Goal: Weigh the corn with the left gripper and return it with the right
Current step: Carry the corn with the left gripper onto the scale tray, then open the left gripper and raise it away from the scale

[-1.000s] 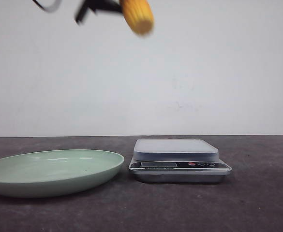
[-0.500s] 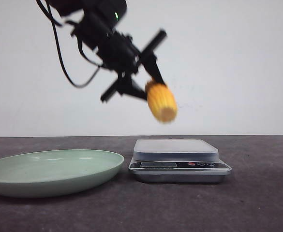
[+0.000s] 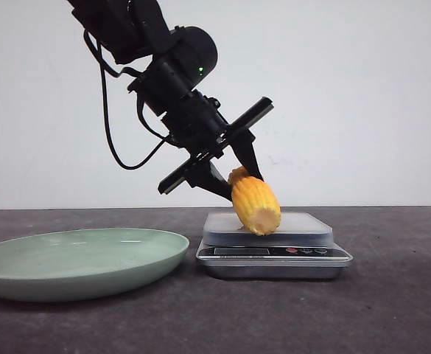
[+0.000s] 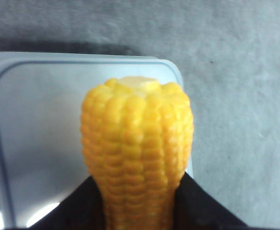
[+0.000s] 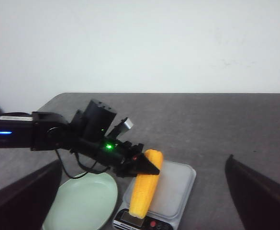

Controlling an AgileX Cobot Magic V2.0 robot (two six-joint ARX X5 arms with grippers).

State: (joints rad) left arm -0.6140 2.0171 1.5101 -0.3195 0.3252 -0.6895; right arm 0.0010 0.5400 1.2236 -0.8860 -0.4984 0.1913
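Observation:
The corn (image 3: 256,203) is a long orange-yellow cob, tilted with its pale cut end down over the scale's platform (image 3: 303,224). Whether it touches the platform I cannot tell. My left gripper (image 3: 242,186) is shut on the corn's upper part, reaching down from the upper left. In the left wrist view the corn (image 4: 137,143) fills the middle, with a black finger (image 4: 82,201) on each side of it and the platform (image 4: 39,120) behind. My right gripper (image 5: 144,161) is open and holds nothing, high above the table. Below it are the corn (image 5: 144,191) and the scale (image 5: 175,189).
A silver kitchen scale (image 3: 274,257) with a display and red buttons stands right of centre on the dark grey table (image 3: 392,310). An empty pale green plate (image 3: 82,259) lies to its left, close to the scale. A white wall stands behind.
The left arm has swung down and to the right with the corn, from the top of the front view to the scale's platform.

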